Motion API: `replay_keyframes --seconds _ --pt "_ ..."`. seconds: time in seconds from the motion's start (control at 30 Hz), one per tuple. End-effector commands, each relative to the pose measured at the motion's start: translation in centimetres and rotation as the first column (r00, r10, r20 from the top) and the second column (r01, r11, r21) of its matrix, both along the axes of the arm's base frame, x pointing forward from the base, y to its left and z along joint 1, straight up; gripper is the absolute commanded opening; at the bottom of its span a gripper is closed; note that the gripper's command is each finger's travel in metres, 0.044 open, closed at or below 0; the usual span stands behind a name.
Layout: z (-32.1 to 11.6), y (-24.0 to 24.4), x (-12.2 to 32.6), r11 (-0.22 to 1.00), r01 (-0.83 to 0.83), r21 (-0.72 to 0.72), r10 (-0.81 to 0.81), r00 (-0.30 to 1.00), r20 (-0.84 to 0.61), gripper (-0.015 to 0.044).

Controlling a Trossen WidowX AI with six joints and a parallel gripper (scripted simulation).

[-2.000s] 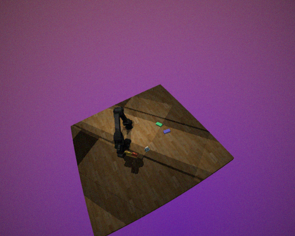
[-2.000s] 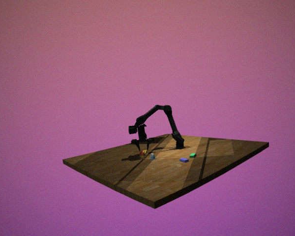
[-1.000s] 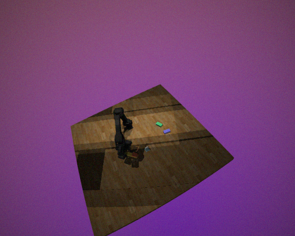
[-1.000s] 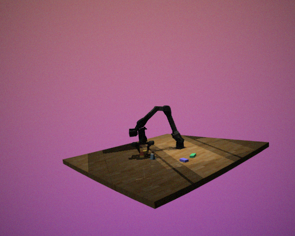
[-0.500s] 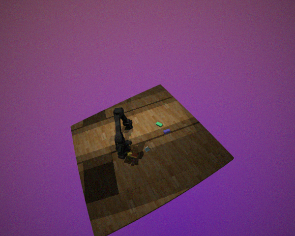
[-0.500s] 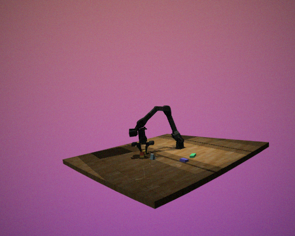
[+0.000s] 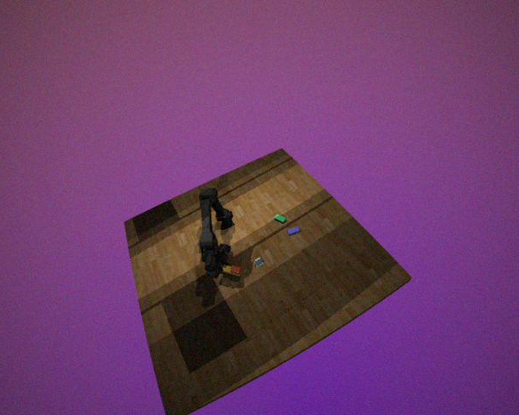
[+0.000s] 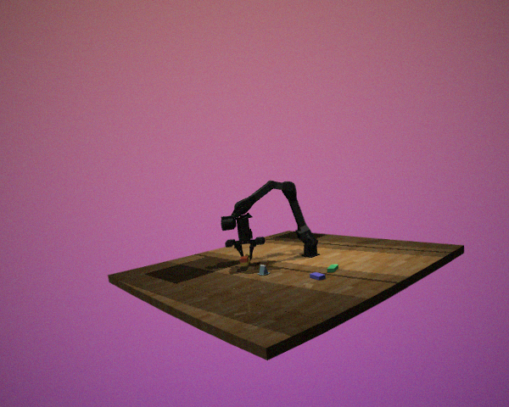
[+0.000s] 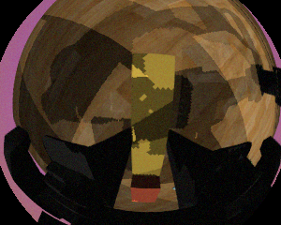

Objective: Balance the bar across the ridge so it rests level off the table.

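Exterior: wooden table (image 8: 289, 306), shadow-patched, against seemingly featureless purple backdrop (image 8: 114, 109).

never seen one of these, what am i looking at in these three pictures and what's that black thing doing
The black thing is a robot arm bolted to a wooden table. At its end is a gripper, a two-fingered clamp pointing down.

The first picture looks down from high above, the second looks from the side at a distance, and the third comes from a camera on the arm's wrist, looking down between the dark fingers.

The gripper is shut on a yellow bar with a red end, down low at the table; whether it is lifted yet I cannot tell. Close by stands a small pale blue ridge, where the bar is meant to balance. Farther off lie a green block and a purple block, both untouched.
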State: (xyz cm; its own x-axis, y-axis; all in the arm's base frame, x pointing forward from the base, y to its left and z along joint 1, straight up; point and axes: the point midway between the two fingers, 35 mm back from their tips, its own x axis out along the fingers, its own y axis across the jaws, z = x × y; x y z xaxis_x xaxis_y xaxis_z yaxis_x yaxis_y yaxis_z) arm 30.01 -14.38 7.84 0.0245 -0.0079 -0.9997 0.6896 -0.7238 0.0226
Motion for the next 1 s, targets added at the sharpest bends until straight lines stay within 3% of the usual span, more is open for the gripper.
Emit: replay_keyframes --seconds 0.0,0.67,0.97 --pt "1.1 -0.1 0.1 1.000 0.003 -0.004 -0.003 1.000 0.004 0.0000" --pt "6.0 0.2 -0.4 1.000 0.009 -0.005 -0.009 1.000 0.003 0.0000" --pt "6.1 3.3 0.9 0.989 0.146 0.002 -0.146 0.989 0.006 0.0000"
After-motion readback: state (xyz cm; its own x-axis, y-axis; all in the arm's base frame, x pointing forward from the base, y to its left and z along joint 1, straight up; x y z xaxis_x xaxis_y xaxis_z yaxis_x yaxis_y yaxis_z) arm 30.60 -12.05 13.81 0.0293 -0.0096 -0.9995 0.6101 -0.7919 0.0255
